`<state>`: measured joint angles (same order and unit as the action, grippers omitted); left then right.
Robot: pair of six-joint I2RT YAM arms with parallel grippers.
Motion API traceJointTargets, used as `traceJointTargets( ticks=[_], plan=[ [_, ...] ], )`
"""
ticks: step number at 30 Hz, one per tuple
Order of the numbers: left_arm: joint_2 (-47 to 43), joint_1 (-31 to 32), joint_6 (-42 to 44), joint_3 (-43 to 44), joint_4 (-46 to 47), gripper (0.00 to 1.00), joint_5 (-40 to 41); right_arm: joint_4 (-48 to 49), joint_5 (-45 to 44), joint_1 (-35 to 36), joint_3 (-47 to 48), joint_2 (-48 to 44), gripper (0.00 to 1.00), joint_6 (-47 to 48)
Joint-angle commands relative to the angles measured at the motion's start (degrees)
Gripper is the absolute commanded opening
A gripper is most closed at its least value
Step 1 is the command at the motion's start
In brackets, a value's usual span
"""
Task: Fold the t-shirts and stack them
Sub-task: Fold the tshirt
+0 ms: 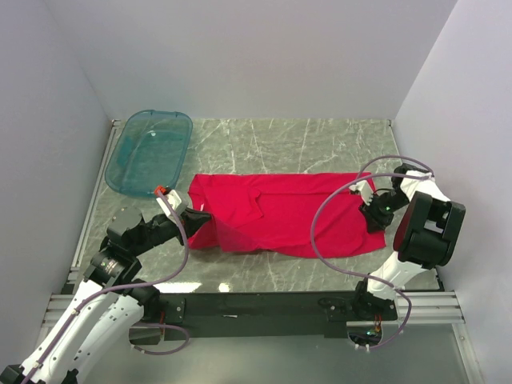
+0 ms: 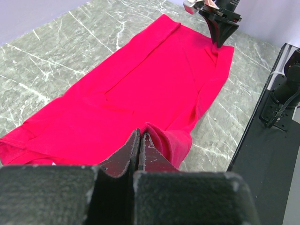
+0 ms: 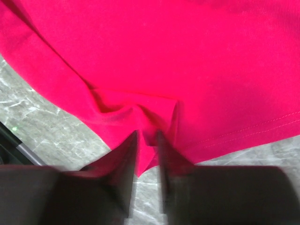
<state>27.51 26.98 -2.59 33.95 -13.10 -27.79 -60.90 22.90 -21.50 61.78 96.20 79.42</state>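
Observation:
The red t-shirt (image 1: 280, 212) lies as a long folded band across the marble table (image 1: 320, 140). My left gripper (image 1: 198, 218) is at the shirt's left end, near the front. In the left wrist view, the left gripper (image 2: 140, 134) is shut on a raised fold of the t-shirt (image 2: 140, 79). My right gripper (image 1: 373, 218) is at the shirt's right front corner. In the right wrist view, the right gripper (image 3: 146, 137) has its jaws narrowly apart, with a puckered corner of the t-shirt (image 3: 187, 61) between them. That view is blurred.
A translucent teal tub (image 1: 150, 152) sits at the back left of the table, apart from the shirt. The black mounting rail (image 1: 264, 304) runs along the near edge. White walls close in the table on three sides.

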Motion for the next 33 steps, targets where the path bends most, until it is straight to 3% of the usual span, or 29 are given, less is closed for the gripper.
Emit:
traceJointTargets(
  ticks=[1, 2, 3, 4, 18, 29, 33],
  plan=[
    [-0.3, -0.2, -0.2, -0.4, 2.9, 0.01, -1.1, 0.2, 0.0, 0.4, 0.2, 0.2, 0.24, 0.1],
    [-0.3, -0.2, -0.2, -0.4, 3.0, 0.01, -1.1, 0.0, 0.0, 0.2, 0.3, 0.0, 0.08, -0.1],
    [-0.3, -0.2, -0.2, -0.4, 3.0, 0.01, -1.0, -0.3, 0.6, 0.2, 0.4, -1.1, 0.01, -0.1],
    [-0.3, -0.2, -0.1, -0.4, 2.9, 0.0, -1.0, -0.5, 1.0, 0.1, 0.4, -1.8, 0.0, 0.1],
    [-1.0, -0.2, -0.2, -0.4, 2.7, 0.0, -0.4, -12.7, 10.7, -4.4, 7.6, -15.6, 0.0, 3.2],
    [-5.0, -0.2, -1.7, -0.2, 3.1, 0.0, 4.6, -10.6, 10.9, -8.3, 6.3, -16.7, 0.0, 0.6],
    [-5.2, -0.2, -2.5, 1.4, 2.6, 0.01, 7.2, -5.5, 10.4, -8.9, 3.8, -17.8, 0.0, -3.5]
  ],
)
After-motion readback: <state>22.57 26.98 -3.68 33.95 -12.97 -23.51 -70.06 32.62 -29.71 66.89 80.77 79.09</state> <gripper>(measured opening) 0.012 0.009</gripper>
